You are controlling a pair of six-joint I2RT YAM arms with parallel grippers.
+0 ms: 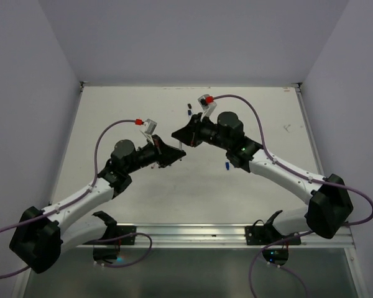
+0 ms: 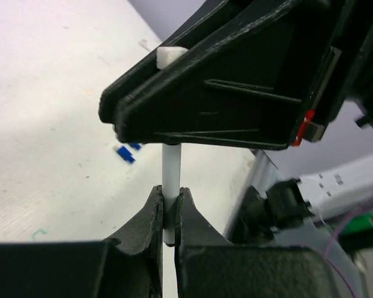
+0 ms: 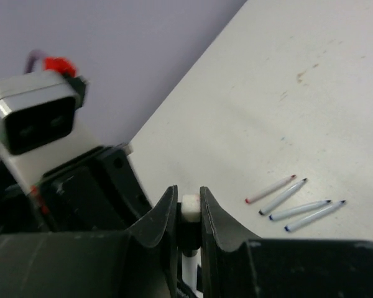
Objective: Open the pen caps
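Observation:
My left gripper point(image 1: 179, 154) and right gripper point(image 1: 177, 135) meet above the middle of the table, holding one pen between them. In the left wrist view my left gripper point(image 2: 170, 189) is shut on the thin white pen barrel point(image 2: 171, 167), which runs up into the right gripper's black fingers point(image 2: 205, 93). In the right wrist view my right gripper point(image 3: 188, 192) is shut on the pen's black cap point(image 3: 189, 226), whose white end point(image 3: 190, 206) shows between the jaws. Loose blue caps point(image 2: 125, 154) lie on the table. More caps lie far off point(image 1: 189, 110) and by the right arm point(image 1: 227, 166).
Several uncapped white pens point(image 3: 292, 202) with red, black and blue tips lie side by side on the white table point(image 3: 311, 93). The left arm's wrist camera point(image 3: 37, 118) is close beside my right gripper. Grey walls enclose the table.

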